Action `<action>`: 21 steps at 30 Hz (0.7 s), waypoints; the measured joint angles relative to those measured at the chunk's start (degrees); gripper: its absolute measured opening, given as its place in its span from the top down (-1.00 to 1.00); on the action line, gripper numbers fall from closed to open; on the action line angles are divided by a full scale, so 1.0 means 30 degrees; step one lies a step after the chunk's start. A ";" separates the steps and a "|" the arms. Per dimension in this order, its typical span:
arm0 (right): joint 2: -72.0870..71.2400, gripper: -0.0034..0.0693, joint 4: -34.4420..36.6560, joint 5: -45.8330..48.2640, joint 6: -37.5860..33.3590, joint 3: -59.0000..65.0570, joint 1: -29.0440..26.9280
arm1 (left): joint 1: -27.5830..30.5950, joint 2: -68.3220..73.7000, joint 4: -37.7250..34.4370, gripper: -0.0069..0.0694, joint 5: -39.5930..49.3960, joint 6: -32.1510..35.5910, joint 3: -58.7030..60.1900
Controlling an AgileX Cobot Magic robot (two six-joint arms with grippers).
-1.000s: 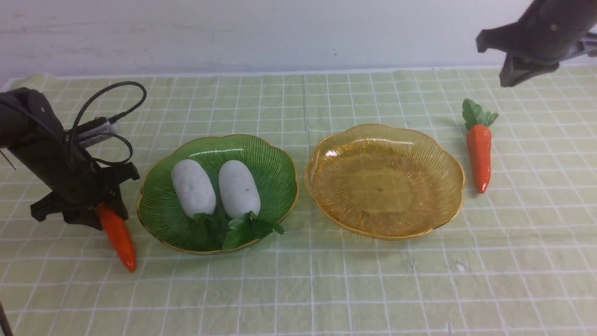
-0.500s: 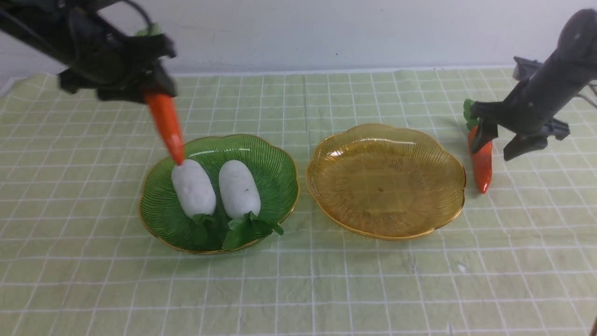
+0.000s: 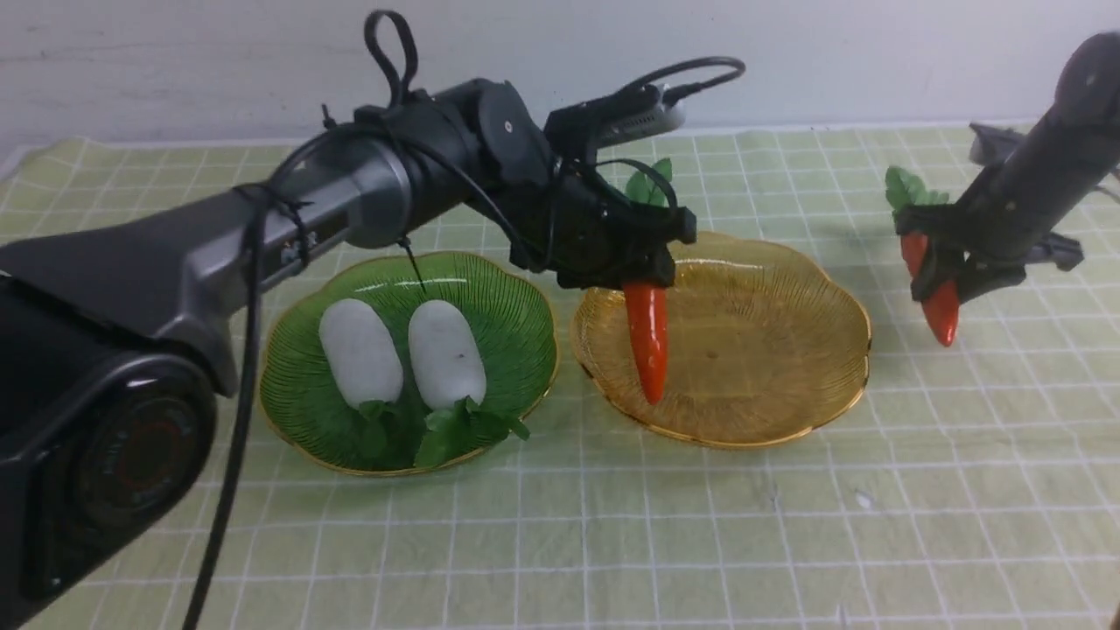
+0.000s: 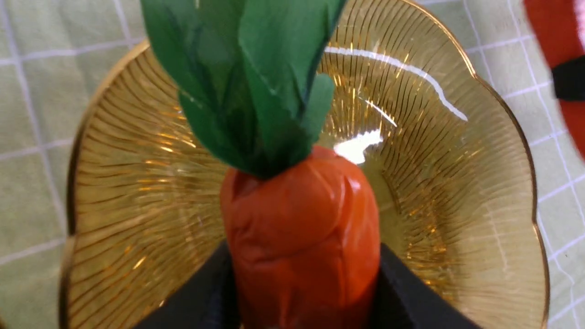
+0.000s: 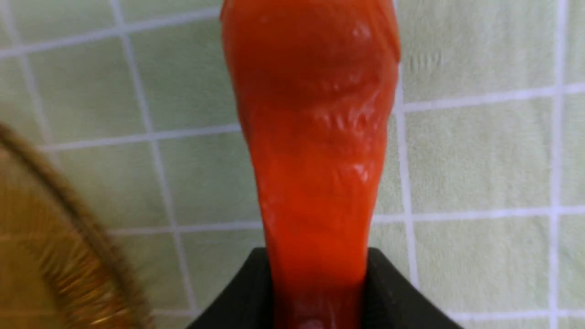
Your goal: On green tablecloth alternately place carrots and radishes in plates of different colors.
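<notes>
**A:** What lay nearest the camera?

**B:** The green tablecloth (image 3: 612, 542), gridded in white, spread out in front of the amber plate (image 3: 770, 350).

**A:** And next to that plate?

**B:** Just to its left sat the green plate (image 3: 512, 302), the two rims close but apart. Two white radishes lay side by side in it, the left radish (image 3: 360, 353) and the right radish (image 3: 446, 353), with their leaf tufts toward the camera.

**A:** Where were the carrots?

**B:** The first carrot (image 3: 648, 341) hung over the left half of the amber plate, nearly upright, tip down and leaves up. The left gripper (image 3: 643, 278) was clamped on its thick upper end. In the left wrist view a dark finger pressed each side of the orange body. I could not tell whether the tip touched the plate.

**A:** And the other one?

**B:** The second carrot (image 3: 942, 315) was to the right of the amber plate, outside its rim and over the cloth. It was tilted, with its tip down. The right gripper (image 3: 941, 271) was closed around its body below the leaves. The right wrist view showed the carrot squeezed between two black fingers, with the amber rim just beside it.

**A:** Farthest back?

**B:** A pale wall (image 3: 560, 61) stood behind the amber plate, beyond the cloth's far edge.
</notes>
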 joint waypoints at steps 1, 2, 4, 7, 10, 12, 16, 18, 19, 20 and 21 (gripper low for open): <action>-0.0726 0.33 0.0279 0.0000 -0.0128 0.0391 0.0000 | 0.0000 0.0286 -0.0052 -0.09 0.0000 0.0000 -0.0214; -0.1458 0.33 0.0569 0.0000 -0.0183 0.0758 0.0037 | 0.0000 0.0598 -0.0075 -0.20 0.0067 0.0000 -0.0445; -0.3110 0.33 0.1361 0.0000 -0.0541 0.1759 0.0278 | 0.0000 0.1016 -0.0099 -0.46 0.0549 0.0000 -0.0674; -0.4319 0.33 0.2055 0.0122 -0.1315 0.2893 0.0985 | 0.0034 0.1193 0.0041 -0.79 0.1864 0.0000 -0.1002; -0.4228 0.33 0.2334 0.0191 -0.1634 0.3718 0.2260 | 0.0166 0.1144 0.0119 -0.93 0.4264 -0.0054 -0.2003; -0.3856 0.33 0.2404 0.0191 -0.1862 0.3894 0.2909 | 0.0369 0.0997 0.0363 -0.87 0.5988 -0.0155 -0.2726; -0.2546 0.20 0.2476 0.0008 -0.1875 0.4020 0.4632 | 0.0955 -0.0355 0.3081 0.24 1.0002 -0.0665 -0.4678; -0.2112 -0.05 0.2437 -0.0229 -0.1303 0.4034 0.5025 | 0.1116 -0.1482 0.5029 0.63 1.0272 -0.0923 -0.4770; -0.1960 -0.20 0.2290 -0.0231 -0.0881 0.4040 0.5084 | 0.1166 -0.2394 0.5924 0.72 1.0471 -0.1275 -0.4709; -0.1888 -0.32 0.2197 -0.0196 -0.0492 0.4040 0.5084 | 0.1185 -0.3214 0.6729 0.77 1.0526 -0.1539 -0.4572; -0.1844 -0.41 0.2015 -0.0139 -0.0280 0.4040 0.5084 | 0.1202 -0.3926 0.7332 0.80 1.0552 -0.1739 -0.4421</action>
